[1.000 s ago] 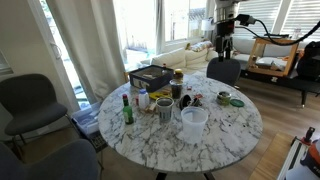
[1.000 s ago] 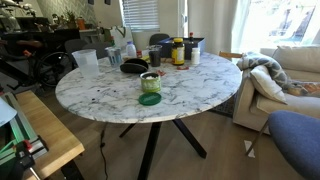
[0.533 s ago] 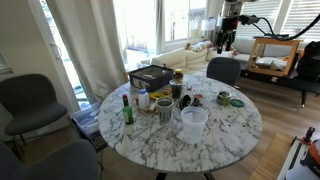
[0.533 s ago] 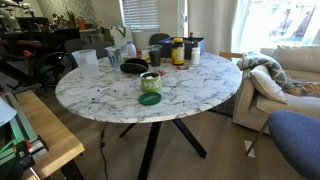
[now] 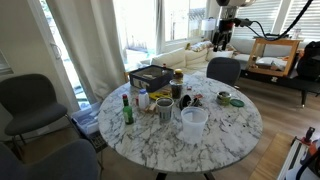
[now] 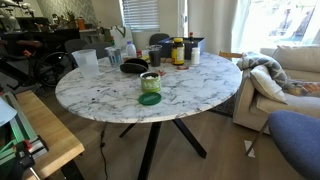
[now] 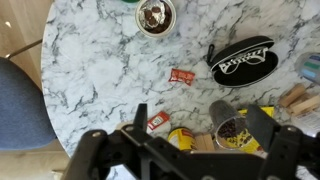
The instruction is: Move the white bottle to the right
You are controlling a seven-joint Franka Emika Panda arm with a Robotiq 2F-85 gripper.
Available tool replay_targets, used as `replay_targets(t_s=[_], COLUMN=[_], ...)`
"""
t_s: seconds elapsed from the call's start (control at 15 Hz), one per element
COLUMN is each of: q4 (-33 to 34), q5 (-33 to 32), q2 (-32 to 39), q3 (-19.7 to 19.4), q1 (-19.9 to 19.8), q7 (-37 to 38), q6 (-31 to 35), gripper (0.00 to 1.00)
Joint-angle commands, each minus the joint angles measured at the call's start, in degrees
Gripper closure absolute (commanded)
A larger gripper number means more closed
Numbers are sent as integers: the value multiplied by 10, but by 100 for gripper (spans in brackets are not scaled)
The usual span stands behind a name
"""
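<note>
Worktop (image 7: pixel 90 60): white marble pattern with grey veining. 
Pouch (image 7: pixel 240 60): black oval with white lettering. 
Packet (image 7: pixel 182 76): red, with a pale mark. 
Pincer (image 7: pixel 180 135): black. 
Chair (image 7: pixel 15 100): blue-grey seat, seen in the wrist view. 
Lid (image 6: pixel 150 99): green, seen in an exterior view. 
Glass bottle (image 5: pixel 127 108): green with a darker cap, seen in an exterior view. 
Tub (image 5: pixel 193 122): translucent white. 
Box (image 5: pixel 150 75): dark, near black. 
Armchair (image 5: pixel 30 100): grey. 
Curtain (image 5: pixel 95 45): off-white, plain.
</note>
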Motion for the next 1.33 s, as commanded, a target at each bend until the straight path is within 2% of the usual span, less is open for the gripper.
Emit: replay_targets(t_s=[0.0,0.67,0.8,1.0,1.27], q4=[3,18,47,140,264], q5=[-1,2,-8,7,33], q2=[1,12,44,129,222], q3=[16,15,7,-2,19], q1=[-16,-19,-34,-77,-138], q7=[1,0,9,-59,-114], q6=[-2,-8,-4,-5,-10], gripper=[0,0,0,0,0])
